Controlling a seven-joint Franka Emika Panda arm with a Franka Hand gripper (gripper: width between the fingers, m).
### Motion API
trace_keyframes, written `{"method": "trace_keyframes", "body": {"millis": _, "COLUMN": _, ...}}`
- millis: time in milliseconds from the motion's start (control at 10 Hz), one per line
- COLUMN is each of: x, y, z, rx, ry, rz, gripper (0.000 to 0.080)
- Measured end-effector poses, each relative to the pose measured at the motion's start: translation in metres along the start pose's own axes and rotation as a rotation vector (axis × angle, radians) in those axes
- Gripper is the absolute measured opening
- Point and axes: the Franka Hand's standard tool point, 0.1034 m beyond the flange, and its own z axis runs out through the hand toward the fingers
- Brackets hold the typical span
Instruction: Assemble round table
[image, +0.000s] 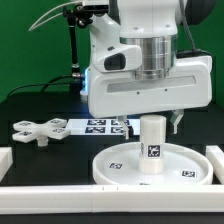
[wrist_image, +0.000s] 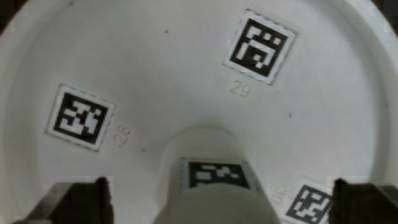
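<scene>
Dark fingertips (wrist_image: 80, 200) sit closest to the wrist camera, 1 on either side of the post (wrist_image: 240, 150), and a slim gap seems to show between each pad and the post's wall. So the gripper (wrist_image: 222, 205) has its jaws apart, straddling the post but not clamped on it, as far as this view tells.

The post stands upright at the middle of the round disc (wrist_image: 143, 60). Its long axis is vertical and runs straight up into the space between the jaws, so I judge a closing move would meet it squarely.

Only the exterior view shows the rest. The cross piece (image: 35, 130) stands on its short stem on the black table (image: 30, 105), well apart toward the exterior view's left, just beside the marker board (image: 100, 125). Both views show the gaps at the fingers, which the arm's white body does not hide from outside. Neither view tells whether the post is fastened into the disc.
</scene>
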Motion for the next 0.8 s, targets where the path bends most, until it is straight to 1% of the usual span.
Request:
{"method": "trace_keyframes", "body": {"millis": 100, "x": -0.002, "y": 0.001, "z": -0.004, "rx": 0.005, "ry": 0.003, "rz": 0.009, "gripper": 0.0642}}
{"method": "trace_keyframes", "body": {"millis": 200, "x": -0.013, "y": 0.005, "z": -0.008, "rx": 0.016, "ry": 0.0, "rz": 0.033, "gripper": 0.0642}}
{"method": "trace_keyframes", "body": {"millis": 300, "x": -0.027, "y": 0.007, "z": -0.013, "rx": 0.02, "ry": -0.007, "rz": 0.046, "gripper": 0.0648}}
{"method": "trace_keyframes", "body": {"millis": 400, "x": -0.039, "y": 0.01, "z": -0.018, "rx": 0.019, "ry": -0.012, "rz": 0.051, "gripper": 0.0648}}
{"method": "trace_keyframes", "body": {"millis": 500, "x": -0.047, "y": 0.012, "z": -0.022, "rx": 0.019, "ry": -0.013, "rz": 0.057, "gripper": 0.0649}}
{"method": "trace_keyframes", "body": {"millis": 800, "x": -0.046, "y": 0.01, "z": -0.019, "rx": 0.02, "ry": -0.016, "rz": 0.054, "gripper": 0.0649}}
